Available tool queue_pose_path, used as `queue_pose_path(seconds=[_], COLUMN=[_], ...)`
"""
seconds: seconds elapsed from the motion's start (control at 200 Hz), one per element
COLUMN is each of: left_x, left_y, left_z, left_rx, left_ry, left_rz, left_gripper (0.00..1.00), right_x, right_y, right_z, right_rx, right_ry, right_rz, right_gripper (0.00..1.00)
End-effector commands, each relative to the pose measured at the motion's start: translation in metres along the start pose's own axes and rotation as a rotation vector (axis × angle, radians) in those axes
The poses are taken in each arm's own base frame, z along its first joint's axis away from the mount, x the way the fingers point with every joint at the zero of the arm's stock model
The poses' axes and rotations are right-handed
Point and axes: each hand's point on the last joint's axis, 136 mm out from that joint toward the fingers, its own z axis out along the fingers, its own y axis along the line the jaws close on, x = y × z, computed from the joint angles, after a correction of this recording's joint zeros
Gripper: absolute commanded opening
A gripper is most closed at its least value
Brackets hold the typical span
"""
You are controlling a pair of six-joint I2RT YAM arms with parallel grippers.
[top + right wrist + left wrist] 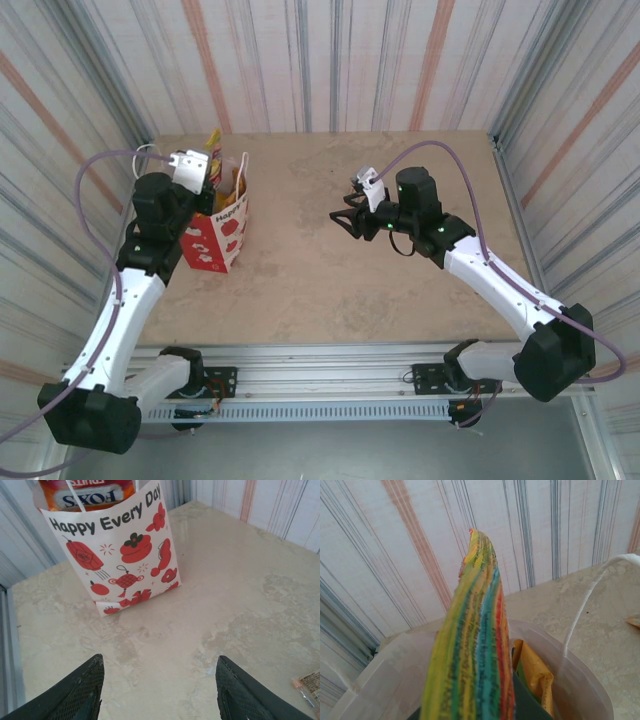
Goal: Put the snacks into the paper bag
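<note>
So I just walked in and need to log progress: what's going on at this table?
The left gripper holds a striped packet upright in the mouth of the paper bag, not yet let go. Other snacks are already inside, among them a FOX'S packet poking out of the top and a yellow packet. The right gripper hangs open and empty over the table, apart from the bag.
</note>
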Motion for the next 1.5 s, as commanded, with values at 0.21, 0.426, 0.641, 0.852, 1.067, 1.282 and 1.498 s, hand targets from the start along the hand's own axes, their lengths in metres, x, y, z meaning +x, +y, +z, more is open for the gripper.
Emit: queue_pose_path(seconds=[0.21, 0.426, 0.641, 0.852, 1.067, 1.282, 1.498], left_x=[-0.022, -0.040, -0.060, -0.085, -0.099, -0.110, -0.108], left_y=[0.005, 0.003, -0.006, -0.037, -0.086, -0.142, -0.193], left_z=[-0.001, -0.020, -0.037, -0.043, -0.029, -0.009, 0.008], left_rx=[-0.006, 0.030, 0.114, 0.251, 0.385, 0.516, 0.607], left_ry=[-0.094, -0.110, -0.113, -0.073, 0.008, 0.065, 0.160], left_rz=[-0.025, -0.046, -0.101, -0.141, -0.098, -0.006, 0.060], left_gripper=[0.44, 0.52, 0.52, 0.52, 0.53, 0.54, 0.55], right_x=[-0.001, 0.000, -0.001, 0.003, 0.007, 0.020, 0.045], right_y=[0.002, -0.001, -0.004, -0.019, -0.046, -0.084, -0.126], right_z=[0.002, 0.004, 0.005, 0.005, 0.005, 0.003, 0.000], right_rx=[-0.003, 0.008, 0.012, 0.048, 0.056, 0.113, 0.223], right_ry=[0.010, 0.029, 0.040, 0.110, 0.180, 0.196, 0.244], right_rz=[-0.022, -0.003, 0.060, 0.208, 0.420, 0.620, 0.822], right_gripper=[0.61, 0.62, 0.63, 0.66, 0.59, 0.54, 0.53])
